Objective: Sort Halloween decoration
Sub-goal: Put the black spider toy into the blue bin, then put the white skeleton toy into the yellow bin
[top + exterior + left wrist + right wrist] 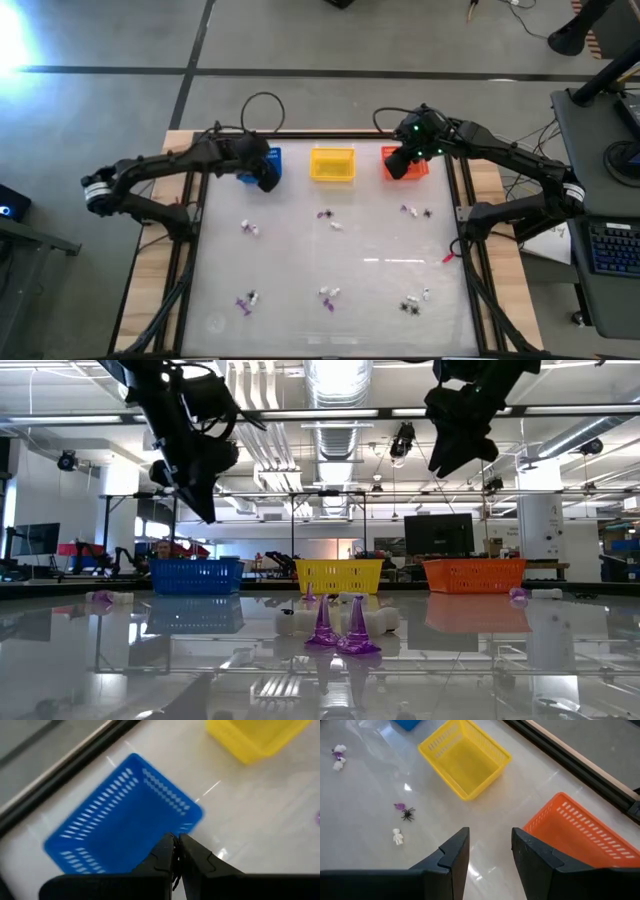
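Small white, purple and black trinkets lie scattered on the table, among them a pair [250, 228], a pair [328, 294] and a group [412, 303]. Two purple cone-shaped ones [340, 630] stand near the low camera. A purple one [399, 806], a black spider [408, 813] and a white one [397, 836] show in the right wrist view. My left gripper [266, 180] [176, 850] hangs shut above the blue basket [120, 820]. My right gripper [398, 168] [490, 850] hangs open, high over the near left edge of the orange basket [580, 835].
Three mesh baskets stand in a row along the far edge: blue [273, 158], yellow [332, 164], orange [421, 166]. A small red thing [449, 257] lies by the right frame rail. Both grippers hang well above the table [205, 510] [445, 465].
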